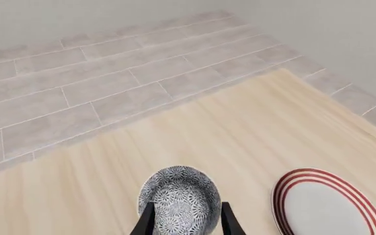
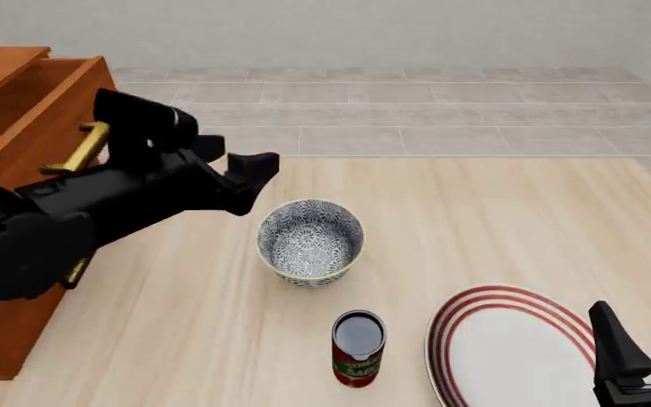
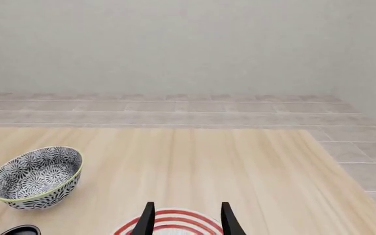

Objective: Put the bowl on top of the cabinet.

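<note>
The left gripper (image 2: 260,182), fingers apart, hovers just beside the bowl (image 2: 309,240), which sits on the surface (image 2: 473,229). The right gripper (image 2: 642,335), also apart, hangs over a plate (image 2: 507,352).

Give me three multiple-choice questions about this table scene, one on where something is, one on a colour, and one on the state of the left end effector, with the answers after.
1. Where does the bowl stand?
A. on the cabinet
B. on the table
C. on the plate

2. What colour are the rings on the plate?
A. red
B. green
C. blue

3. How is the left end effector?
A. shut on the bowl
B. shut on the can
C. open, holding nothing

Answers:
1 B, the bowl sits on the pale wooden table, right of the cabinet.
2 A, red rings circle the white plate.
3 C, the left wrist view shows its fingers spread either side of the bowl, not closed on it.
</note>
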Robot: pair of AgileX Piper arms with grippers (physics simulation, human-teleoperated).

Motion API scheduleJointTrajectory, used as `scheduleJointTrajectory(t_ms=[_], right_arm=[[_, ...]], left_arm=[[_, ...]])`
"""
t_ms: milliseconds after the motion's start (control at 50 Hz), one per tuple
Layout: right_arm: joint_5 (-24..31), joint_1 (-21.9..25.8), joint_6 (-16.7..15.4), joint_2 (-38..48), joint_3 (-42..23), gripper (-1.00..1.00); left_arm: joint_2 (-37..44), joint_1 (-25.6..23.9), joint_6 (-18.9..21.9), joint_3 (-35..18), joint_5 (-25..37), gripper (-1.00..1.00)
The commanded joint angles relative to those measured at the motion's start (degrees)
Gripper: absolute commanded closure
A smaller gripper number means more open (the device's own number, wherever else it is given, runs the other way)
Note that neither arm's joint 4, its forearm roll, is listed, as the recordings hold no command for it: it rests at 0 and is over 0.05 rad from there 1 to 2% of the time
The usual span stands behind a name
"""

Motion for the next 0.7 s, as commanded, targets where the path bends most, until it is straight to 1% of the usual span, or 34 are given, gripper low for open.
scheduleJointTrajectory(t_ms=[20,40,80,100,120,140,160,180,220,260,280,320,340,380,460,480,500,520,540,560,580,700], right_arm=[[0.3,0.0,0.2,-0.2,0.1,-1.0],[0.3,0.0,0.2,-0.2,0.1,-1.0],[0.4,-0.1,0.2,-0.3,0.1,-1.0],[0.4,-0.1,0.2,-0.3,0.1,-1.0],[0.4,-0.1,0.2,-0.3,0.1,-1.0],[0.4,-0.1,0.2,-0.3,0.1,-1.0],[0.4,-0.1,0.2,-0.3,0.1,-1.0],[0.5,-0.1,0.2,-0.3,0.1,-1.0],[0.5,-0.1,0.2,-0.4,0.1,-1.0],[0.5,-0.1,0.2,-0.4,0.1,-1.0],[0.4,-0.1,0.2,-0.4,0.1,-1.0],[0.5,-0.1,0.2,-0.4,0.1,-1.0],[0.5,-0.2,0.2,-0.4,0.1,-1.0],[0.5,-0.1,0.2,-0.5,0.1,-1.0],[0.3,-0.1,0.1,-0.5,0.1,-1.0],[0.2,-0.1,0.0,-0.5,0.1,-1.0],[0.1,-0.1,-0.1,-0.5,0.1,-1.0],[0.1,-0.1,-0.1,-0.5,0.1,-1.0],[0.0,0.0,-0.1,-0.5,0.1,-1.0],[0.0,0.0,-0.1,-0.5,0.1,-1.0],[0.0,0.0,-0.1,-0.5,0.1,-1.0],[-0.1,0.1,0.0,-0.5,0.1,-1.0]], left_arm=[[8.4,6.1,-2.0,-4.5,-0.4,-1.0],[8.9,6.2,-3.0,-4.7,-0.6,-1.0],[11.6,8.4,-1.6,-6.2,0.3,-1.0],[12.0,9.1,-1.9,-6.5,0.1,-1.0],[12.5,8.0,-4.1,-6.7,0.0,-1.0],[13.6,9.0,-3.6,-7.5,0.5,-1.0],[13.9,9.6,-2.1,-7.6,0.5,-1.0],[13.9,8.7,-2.9,-7.5,0.0,-1.0],[15.1,9.2,-3.2,-8.2,0.1,-1.0],[16.1,9.8,-2.5,-8.9,0.3,-1.0],[16.4,9.5,-3.3,-9.0,0.3,-1.0],[17.3,9.7,-3.0,-9.4,0.4,-1.0],[19.4,9.9,-3.0,-10.5,1.7,-1.0],[19.7,10.2,-3.2,-10.4,0.7,-1.0],[22.0,10.2,-3.4,-11.2,0.7,-1.0],[22.9,10.3,-3.7,-11.5,0.7,-1.0],[23.9,9.9,-5.0,-11.9,0.7,-1.0],[24.6,9.5,-4.4,-12.1,0.9,-1.0],[25.9,11.1,-3.1,-12.5,0.9,-1.0],[26.6,11.3,-3.0,-12.8,0.9,-1.0],[27.4,10.8,-3.9,-12.7,0.3,-1.0],[29.3,10.8,-3.6,-12.1,-0.9,-1.0]])
